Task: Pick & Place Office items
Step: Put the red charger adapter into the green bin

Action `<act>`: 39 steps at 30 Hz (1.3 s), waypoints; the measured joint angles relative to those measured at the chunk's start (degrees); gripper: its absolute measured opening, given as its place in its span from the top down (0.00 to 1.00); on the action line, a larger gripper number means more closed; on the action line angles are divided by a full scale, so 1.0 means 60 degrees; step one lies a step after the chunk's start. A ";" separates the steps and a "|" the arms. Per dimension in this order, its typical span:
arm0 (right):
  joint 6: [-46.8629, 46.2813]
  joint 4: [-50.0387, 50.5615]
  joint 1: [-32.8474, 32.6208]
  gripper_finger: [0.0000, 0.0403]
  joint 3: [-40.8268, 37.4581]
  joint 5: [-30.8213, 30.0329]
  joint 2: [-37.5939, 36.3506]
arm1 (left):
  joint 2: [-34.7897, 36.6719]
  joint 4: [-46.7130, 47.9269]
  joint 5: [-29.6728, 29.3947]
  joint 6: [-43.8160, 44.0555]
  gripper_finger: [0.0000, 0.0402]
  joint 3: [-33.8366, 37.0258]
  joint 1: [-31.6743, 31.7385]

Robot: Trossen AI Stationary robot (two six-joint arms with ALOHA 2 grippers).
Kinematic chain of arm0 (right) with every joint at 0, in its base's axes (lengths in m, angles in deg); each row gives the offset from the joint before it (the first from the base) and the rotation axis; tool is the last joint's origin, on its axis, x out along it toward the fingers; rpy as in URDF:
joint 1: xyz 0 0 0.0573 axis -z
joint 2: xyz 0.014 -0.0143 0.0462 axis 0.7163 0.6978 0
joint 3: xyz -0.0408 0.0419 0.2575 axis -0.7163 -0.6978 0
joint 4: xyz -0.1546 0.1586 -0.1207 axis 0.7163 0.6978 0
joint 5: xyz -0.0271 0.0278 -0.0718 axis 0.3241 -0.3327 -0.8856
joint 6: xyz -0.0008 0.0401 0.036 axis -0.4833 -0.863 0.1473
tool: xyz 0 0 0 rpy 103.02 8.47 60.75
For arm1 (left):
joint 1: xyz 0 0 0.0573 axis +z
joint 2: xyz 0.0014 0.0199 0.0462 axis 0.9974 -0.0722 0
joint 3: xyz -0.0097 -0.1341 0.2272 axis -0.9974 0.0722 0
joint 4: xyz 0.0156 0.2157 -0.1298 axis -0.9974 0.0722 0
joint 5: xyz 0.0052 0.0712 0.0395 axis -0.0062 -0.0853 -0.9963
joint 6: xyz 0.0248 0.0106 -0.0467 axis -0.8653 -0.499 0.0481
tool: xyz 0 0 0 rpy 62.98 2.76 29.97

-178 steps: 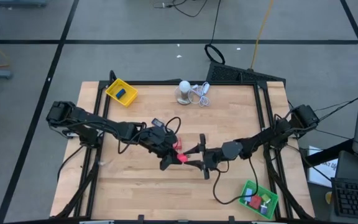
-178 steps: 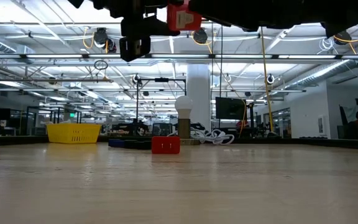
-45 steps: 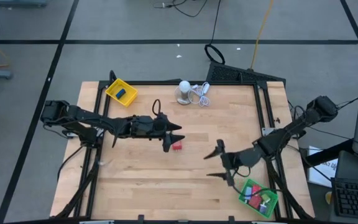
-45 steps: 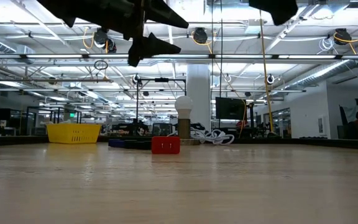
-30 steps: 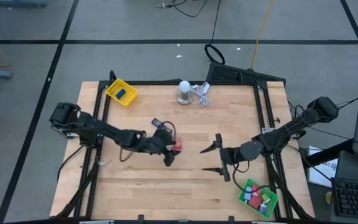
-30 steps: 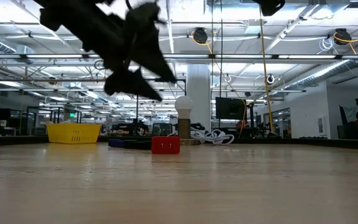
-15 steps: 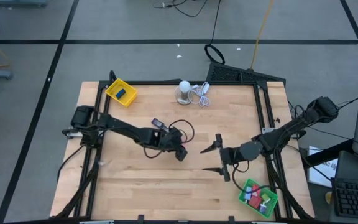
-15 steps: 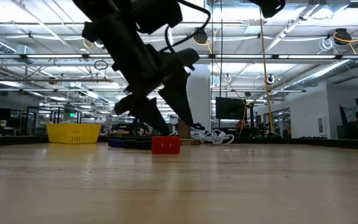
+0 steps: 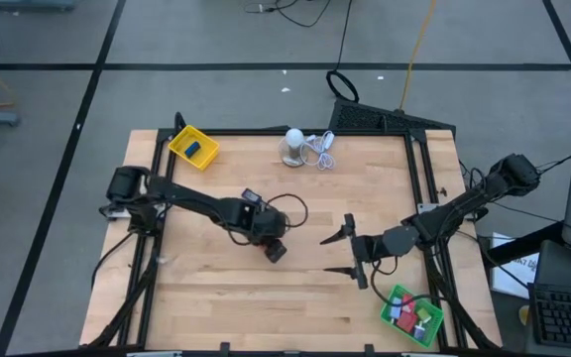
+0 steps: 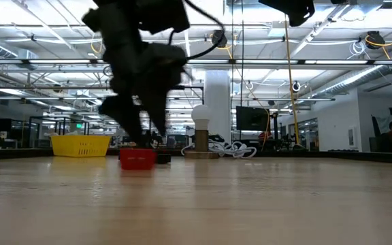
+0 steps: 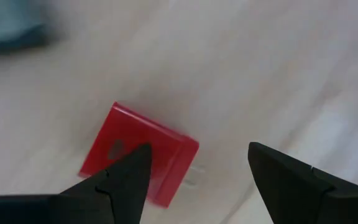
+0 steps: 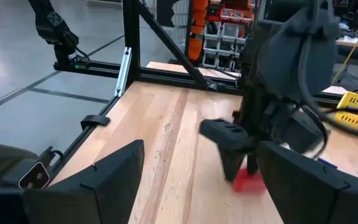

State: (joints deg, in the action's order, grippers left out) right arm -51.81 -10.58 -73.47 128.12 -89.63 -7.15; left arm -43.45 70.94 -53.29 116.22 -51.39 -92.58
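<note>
A small red block (image 10: 137,159) lies flat on the wooden table near its middle. In the high view my left gripper (image 9: 274,250) covers it. That gripper (image 11: 197,152) is down at the table and open. One of its fingers is at the block (image 11: 135,149) and the other stands well off to its side. The right wrist view shows the block (image 12: 250,180) below the left arm's fingers. My right gripper (image 9: 325,255) hangs open to the block's right, above the table, with nothing between its fingers. My left gripper comes at the red block from above, slanting. One fingertip (image 11: 129,177) lies against the block's top face near one edge (image 11: 143,163). The other finger (image 11: 278,174) is clear of it, so nothing is pinched. The block stays flat on the table.
A yellow tray (image 9: 181,139) with a blue piece (image 9: 195,149) stands at the far left corner. A green tray (image 9: 397,299) with several coloured pieces sits at the near right. A white round object with coiled cable (image 9: 295,145) is at the far middle.
My left gripper has come down from above the table onto the red block and shifted a little toward the near left. The block has slid along the table toward the left edge, still lying flat.
</note>
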 joint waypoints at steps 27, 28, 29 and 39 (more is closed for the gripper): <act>-0.0001 -0.0055 0.0000 0.26 0.0000 0.0021 0.0000 | 0.1068 0.5221 -0.3599 -0.5206 0.33 0.0554 -0.0395; -0.0004 -0.0054 0.0000 0.26 0.0000 0.0023 0.0000 | 0.1067 0.4824 -0.3488 -0.6065 0.33 0.0695 -0.0393; -0.0003 -0.0057 0.0000 0.26 0.0000 0.0023 0.0000 | 0.1061 0.4371 -0.3301 -0.6860 0.33 0.0847 -0.0389; 0.0000 -0.0051 0.0000 0.26 0.0000 0.0027 0.0000 | 0.1132 0.2614 -0.2371 -0.9067 0.33 0.1742 -0.0382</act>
State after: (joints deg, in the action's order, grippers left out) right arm -51.81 -10.88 -73.47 128.12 -89.47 -7.15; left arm -36.66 86.62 -67.52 61.81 -40.94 -94.88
